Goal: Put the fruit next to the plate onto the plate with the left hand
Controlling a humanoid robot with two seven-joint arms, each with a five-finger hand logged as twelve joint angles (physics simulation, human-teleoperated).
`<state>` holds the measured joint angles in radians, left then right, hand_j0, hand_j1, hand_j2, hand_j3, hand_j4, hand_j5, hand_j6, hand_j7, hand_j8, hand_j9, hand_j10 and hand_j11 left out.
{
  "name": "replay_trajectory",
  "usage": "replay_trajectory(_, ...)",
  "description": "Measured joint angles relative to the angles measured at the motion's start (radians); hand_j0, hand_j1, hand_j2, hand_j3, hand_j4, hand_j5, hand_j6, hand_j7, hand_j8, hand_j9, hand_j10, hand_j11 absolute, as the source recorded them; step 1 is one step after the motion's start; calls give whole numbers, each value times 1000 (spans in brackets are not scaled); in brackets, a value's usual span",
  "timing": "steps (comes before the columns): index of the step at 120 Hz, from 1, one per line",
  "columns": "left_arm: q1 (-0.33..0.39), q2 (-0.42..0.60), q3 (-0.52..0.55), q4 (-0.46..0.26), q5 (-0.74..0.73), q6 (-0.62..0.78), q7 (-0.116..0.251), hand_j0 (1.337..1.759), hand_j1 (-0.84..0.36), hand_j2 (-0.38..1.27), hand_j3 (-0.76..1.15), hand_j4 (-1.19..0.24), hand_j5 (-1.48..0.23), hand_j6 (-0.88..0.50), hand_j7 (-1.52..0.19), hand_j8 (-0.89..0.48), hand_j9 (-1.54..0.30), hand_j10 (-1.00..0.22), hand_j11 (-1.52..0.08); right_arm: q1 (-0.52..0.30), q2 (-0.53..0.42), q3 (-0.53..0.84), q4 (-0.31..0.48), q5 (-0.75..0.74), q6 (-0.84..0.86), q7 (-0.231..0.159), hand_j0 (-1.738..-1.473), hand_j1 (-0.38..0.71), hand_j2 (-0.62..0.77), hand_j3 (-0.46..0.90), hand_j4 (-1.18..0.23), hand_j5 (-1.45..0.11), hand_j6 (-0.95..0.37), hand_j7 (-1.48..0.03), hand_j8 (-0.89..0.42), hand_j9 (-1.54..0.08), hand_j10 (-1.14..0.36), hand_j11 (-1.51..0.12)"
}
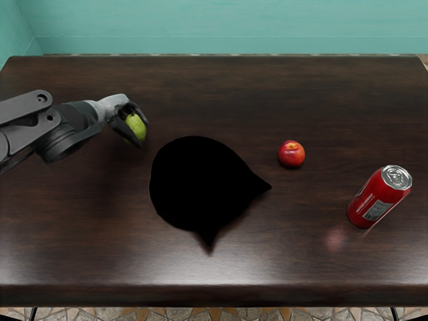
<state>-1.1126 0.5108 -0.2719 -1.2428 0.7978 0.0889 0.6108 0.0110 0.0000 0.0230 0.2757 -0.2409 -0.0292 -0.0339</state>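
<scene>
Green-yellow fruit (pixel 136 127) is shown clasped in the curled fingers of the left hand (pixel 124 116), up and to the left of the black plate (pixel 194 190) and not yet over it. Whether it is held clear of the dark wooden worktop (pixel 267 93) cannot be told.

Only part of the fruit is seen between the dark fingers, so the firmness of the grasp cannot be judged.

- **Risk 1:** a smooth, rounded fruit held mostly at the fingertips could be squeezed out during the carry. It would then probably run across the worktop.
- **Risk 2:** if released near the rim rather than over the middle, the fruit could roll off the plate. The plate's outline is irregular and its depth cannot be read.
- **Risk 3:** a red apple (pixel 291 154) lies to the plate's right, apart from it, and a red can (pixel 378 196) is set further right. Neither is on the likely path, so contact is judged unlikely.

The left arm (pixel 50 127) is seen coming in from the left edge. Its forearm is directed rightward, with the wrist bent so that the fingers are turned down towards the plate. No right hand is shown.
</scene>
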Motion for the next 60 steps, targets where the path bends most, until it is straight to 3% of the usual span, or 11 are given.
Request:
replay_trajectory(12, -71, 20, -4, 0, -134, -81, 0, 1653, -325, 343, 0, -685, -901, -442, -908, -419, -923, -620, -917, 0, 0, 0, 0, 0, 0, 0, -1658, -349, 0, 0, 0, 0, 0, 0, 0, 0, 0, 0)
replay_trajectory(33, -125, 2, -18, -1, -252, -206, 0, 1653, -315, 322, 0, -683, -910, -446, -916, -428, -925, -623, -919, 0, 0, 0, 0, 0, 0, 0, -1658, -349, 0, 0, 0, 0, 0, 0, 0, 0, 0, 0)
replay_trajectory(60, -118, -113, 3, -3, -276, -262, 0, 1653, -340, 374, 0, -675, -926, -427, -912, -405, -923, -608, -923, 0, 0, 0, 0, 0, 0, 0, -1658, -349, 0, 0, 0, 0, 0, 0, 0, 0, 0, 0)
